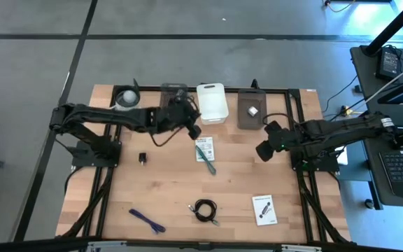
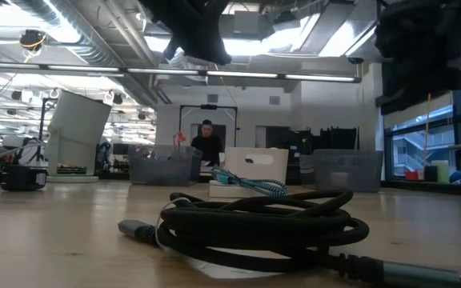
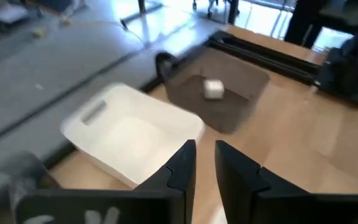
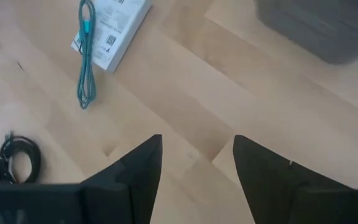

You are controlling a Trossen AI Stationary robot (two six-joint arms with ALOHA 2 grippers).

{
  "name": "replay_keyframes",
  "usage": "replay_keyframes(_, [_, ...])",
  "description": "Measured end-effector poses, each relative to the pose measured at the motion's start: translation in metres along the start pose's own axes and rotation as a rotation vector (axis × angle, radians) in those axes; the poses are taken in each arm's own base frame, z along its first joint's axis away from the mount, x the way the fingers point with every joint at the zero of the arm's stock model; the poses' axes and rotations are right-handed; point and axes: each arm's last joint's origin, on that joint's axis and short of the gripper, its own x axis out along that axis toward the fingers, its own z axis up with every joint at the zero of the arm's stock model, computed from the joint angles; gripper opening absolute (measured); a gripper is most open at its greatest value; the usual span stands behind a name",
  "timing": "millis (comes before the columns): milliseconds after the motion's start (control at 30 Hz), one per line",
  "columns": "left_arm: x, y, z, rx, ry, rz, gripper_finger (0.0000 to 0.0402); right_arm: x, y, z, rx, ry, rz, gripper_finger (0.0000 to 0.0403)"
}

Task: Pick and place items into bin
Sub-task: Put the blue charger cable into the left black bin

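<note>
The left claw [image 1: 195, 131], fingers nearly together and holding nothing, hangs just beside the teal cable [image 1: 206, 158]. The cable's long side points away from it, and the spread right claw [image 1: 264, 150] waits farther off.

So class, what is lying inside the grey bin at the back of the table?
A single small whitish piece lies on the floor of the grey bin. The rest of the floor looks bare; nothing covers it.

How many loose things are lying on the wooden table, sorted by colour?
White printed cards: 2
Teal cable: 1
Black coiled cable: 1
Black block: 1
Purple stick: 1
Total: 6
</note>
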Motion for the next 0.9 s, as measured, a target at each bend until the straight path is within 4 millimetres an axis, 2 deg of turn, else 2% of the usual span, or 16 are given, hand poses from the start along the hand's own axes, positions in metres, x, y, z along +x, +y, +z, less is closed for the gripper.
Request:
replay_keyframes(167, [0.007, -0.015, -0.019, -0.077, 0.094, -0.027, 0.0034, 0.01, 0.008, 0.002, -0.052, -0.004, 0.005, 0.02])
replay_keyframes(300, [0.017, -0.017, -0.035, -0.131, 0.21, -0.018, 0.0021, 0.024, 0.024, 0.008, -0.092, -0.044, 0.064, 0.02])
replay_keyframes(433, [0.02, -0.015, -0.045, -0.115, 0.282, 0.016, 0.0011, 0.041, 0.04, 0.013, -0.158, -0.083, 0.115, 0.02])
replay_keyframes(700, [0.013, -0.01, -0.049, -0.025, 0.364, 0.012, 0.0002, 0.067, 0.06, 0.016, -0.177, -0.108, 0.187, 0.0199])
replay_keyframes(900, [-0.013, -0.004, -0.035, 0.181, 0.321, -0.074, 0.0002, 0.076, 0.073, 0.016, -0.112, -0.136, 0.256, 0.0173])
